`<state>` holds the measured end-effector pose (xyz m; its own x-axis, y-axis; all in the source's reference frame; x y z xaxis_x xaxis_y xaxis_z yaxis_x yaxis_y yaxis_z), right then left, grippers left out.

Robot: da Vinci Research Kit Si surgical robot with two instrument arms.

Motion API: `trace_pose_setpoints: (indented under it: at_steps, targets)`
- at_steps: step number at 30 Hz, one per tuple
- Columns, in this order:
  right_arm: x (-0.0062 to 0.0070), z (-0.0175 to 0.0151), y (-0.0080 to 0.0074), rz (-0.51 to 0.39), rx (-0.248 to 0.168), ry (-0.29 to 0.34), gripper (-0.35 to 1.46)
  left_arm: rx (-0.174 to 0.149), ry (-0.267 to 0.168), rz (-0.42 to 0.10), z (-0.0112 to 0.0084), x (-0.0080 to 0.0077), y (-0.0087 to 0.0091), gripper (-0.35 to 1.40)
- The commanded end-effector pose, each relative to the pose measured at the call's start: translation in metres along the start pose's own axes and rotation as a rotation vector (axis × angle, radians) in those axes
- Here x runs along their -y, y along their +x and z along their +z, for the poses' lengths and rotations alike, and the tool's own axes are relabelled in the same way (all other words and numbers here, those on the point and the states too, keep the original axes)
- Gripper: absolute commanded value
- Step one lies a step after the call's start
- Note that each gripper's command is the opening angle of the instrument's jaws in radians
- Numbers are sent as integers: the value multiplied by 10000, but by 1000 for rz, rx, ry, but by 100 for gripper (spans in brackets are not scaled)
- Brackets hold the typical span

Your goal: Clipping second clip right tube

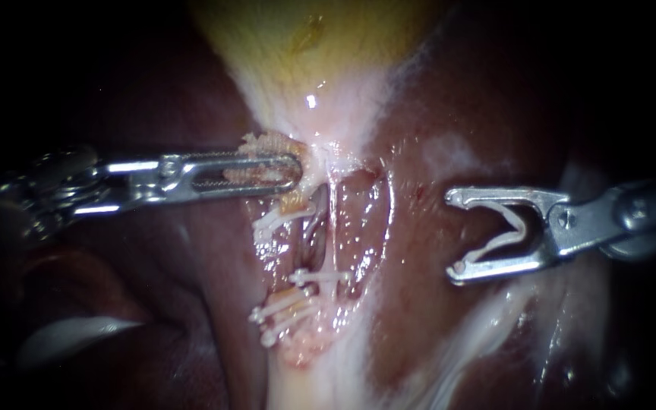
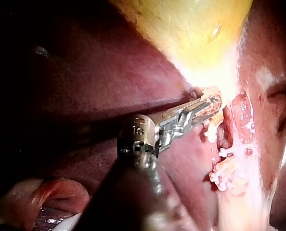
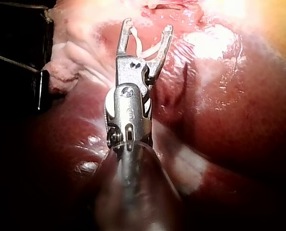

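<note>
Bringing the right instrument [image 1: 455, 233] left across the liver [image 1: 487, 114] is the step in hand. Its jaws stand wide w/ a white loaded clip [image 1: 495, 244] seated between them, touching both, well apart from the right tube [image 1: 331, 228]. That tube runs near-to-far in the opened window below the gallbladder [image 1: 305, 38], w/ one clip [image 1: 320, 276] across its near part, as best I can judge. To do it well: pass both jaws fully round the tube, square to it, on the far side of that clip w/ a gap left between, and get the tips showing past the tube before closing. The left instrument [image 1: 294, 171] has its jaws closed on pale tissue [image 1: 263, 142] at the gallbladder's narrow end, prob. for tension. Hard to make out: where left & right tubes part. Glare & other clips [image 1: 282, 311] crowd the near-left, and both shafts run off into the dark.
</note>
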<state>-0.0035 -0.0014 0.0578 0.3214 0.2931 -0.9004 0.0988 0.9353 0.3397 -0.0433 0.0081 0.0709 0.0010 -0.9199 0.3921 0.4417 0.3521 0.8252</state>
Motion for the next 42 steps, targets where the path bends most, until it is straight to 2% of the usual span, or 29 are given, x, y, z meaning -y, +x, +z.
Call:
trace_pose_setpoints:
  at_steps: [1,5,13,25,29,38,42]
  targets:
    - [0,0,1,0,0,0,49,0,0,0,-2,1,0,-3]
    - [0,0,1,0,0,0,49,-2,2,-3,-9,4,-4,-3]
    - [0,0,1,0,0,0,49,-9,-4,-14,-39,19,-21,-1]
    - [0,0,1,0,0,0,49,26,17,-36,-78,47,-42,-1]
    - [1,0,1,0,0,0,49,33,19,-40,-86,53,-46,0]
    - [1,13,2,0,1,-7,49,37,17,-40,-93,52,-46,0]
    - [0,32,-2,62,2,-19,49,37,17,-40,-93,52,-46,0]
